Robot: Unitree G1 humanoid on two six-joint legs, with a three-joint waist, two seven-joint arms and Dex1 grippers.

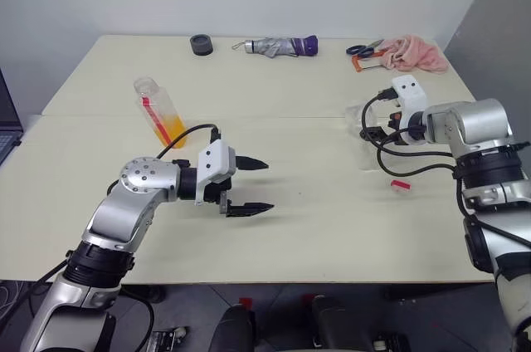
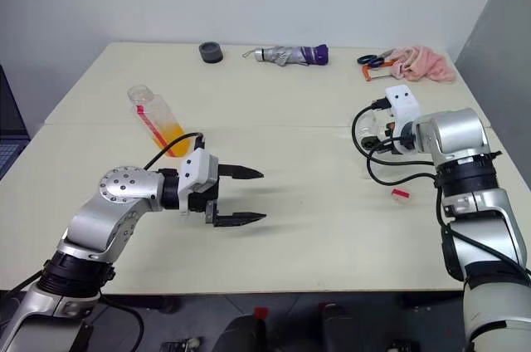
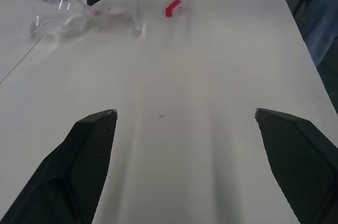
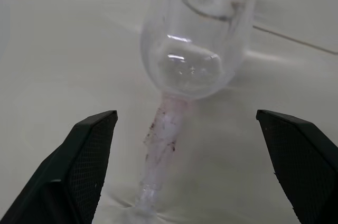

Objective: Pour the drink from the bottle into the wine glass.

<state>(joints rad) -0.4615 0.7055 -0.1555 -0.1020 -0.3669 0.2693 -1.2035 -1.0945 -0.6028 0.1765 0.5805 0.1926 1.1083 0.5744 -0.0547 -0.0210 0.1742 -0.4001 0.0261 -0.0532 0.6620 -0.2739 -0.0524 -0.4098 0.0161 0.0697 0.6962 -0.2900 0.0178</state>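
The bottle point(image 1: 158, 110) stands uncapped at the left of the table, with the orange drink point(image 1: 171, 129) in its lower part. Its red-and-white cap point(image 1: 401, 185) lies on the table at the right. The wine glass point(image 4: 194, 39) lies on its side, its stem point(image 4: 161, 145) pointing toward my right gripper point(image 4: 185, 114), which hovers open just short of it. The glass point(image 3: 66, 12) and cap point(image 3: 172, 8) also appear in the left wrist view. My left gripper point(image 1: 260, 185) is open and empty above the middle of the table, pointing right, well below the bottle.
Along the far edge lie a black tape roll point(image 1: 202, 44), a folded grey-and-purple umbrella point(image 1: 278, 46), scissors point(image 1: 365, 51) and a pink cloth point(image 1: 412, 51). A laptop corner point(image 1: 7, 132) shows at the left. A seam runs across the table.
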